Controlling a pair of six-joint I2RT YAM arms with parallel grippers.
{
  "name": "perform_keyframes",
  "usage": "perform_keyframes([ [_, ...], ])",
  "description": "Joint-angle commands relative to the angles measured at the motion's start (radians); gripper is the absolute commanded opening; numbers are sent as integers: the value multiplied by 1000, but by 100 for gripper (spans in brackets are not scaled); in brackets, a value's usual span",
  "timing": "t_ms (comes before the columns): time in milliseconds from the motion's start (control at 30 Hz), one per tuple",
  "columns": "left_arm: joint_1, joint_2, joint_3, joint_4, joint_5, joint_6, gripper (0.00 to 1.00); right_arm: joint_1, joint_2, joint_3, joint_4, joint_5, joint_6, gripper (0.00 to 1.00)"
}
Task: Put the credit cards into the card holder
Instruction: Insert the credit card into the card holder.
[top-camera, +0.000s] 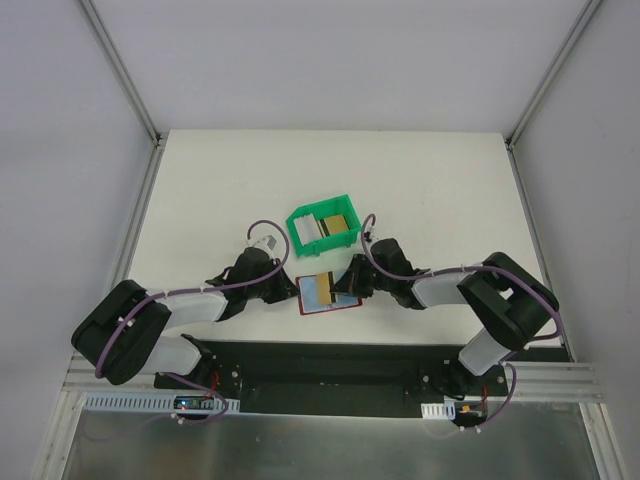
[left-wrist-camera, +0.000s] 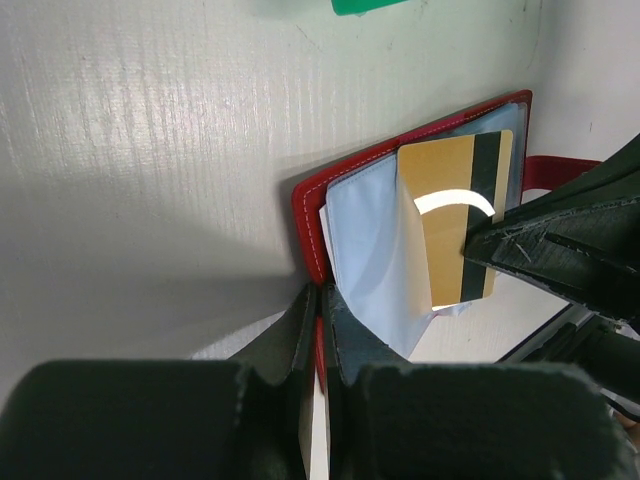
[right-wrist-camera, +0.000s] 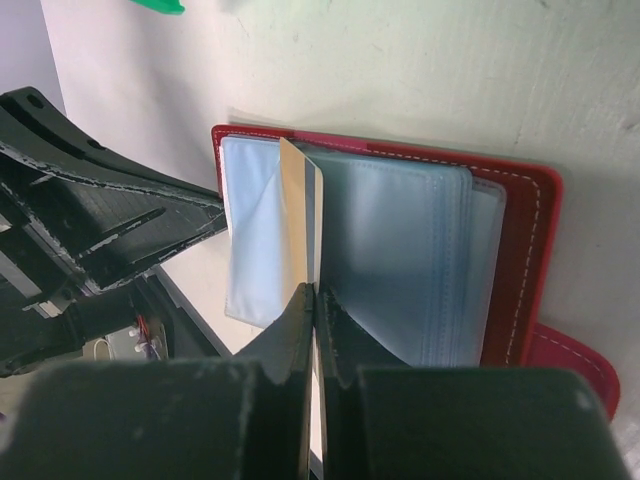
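L hand (left-wrist-camera: 320, 302) pinches card holder (left-wrist-camera: 308, 205) edge; R hand (right-wrist-camera: 314, 298) grips 1 gold card (left-wrist-camera: 442, 172) at its pockets.

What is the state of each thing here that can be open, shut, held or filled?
Dark red folding wallet: open, one edge pinched.
Golden-yellow flat card: held, partly in among the pale blue-grey pockets.
Green plastic bin: upright, with more cards inside.
Left fingers: shut on the wallet's edge.
Right fingers: shut on the golden card.
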Motion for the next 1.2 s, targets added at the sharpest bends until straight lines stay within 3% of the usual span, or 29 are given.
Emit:
perform_keyframes([
  [0,1,45,-25,-139,-21,31,0,31,34,9,-18,4,-4,1],
  [600,1,25,-33,-159,-55,22,0,-21,-107,-54,-104,78,-26,0],
  [767,1,31,-25,-155,-53,26,0,-25,-62,-13,-131,-15,-29,0],
  [1167,1,51,-8,-148,-41,34,0,-27,-14,50,-227,-78,-1,0],
])
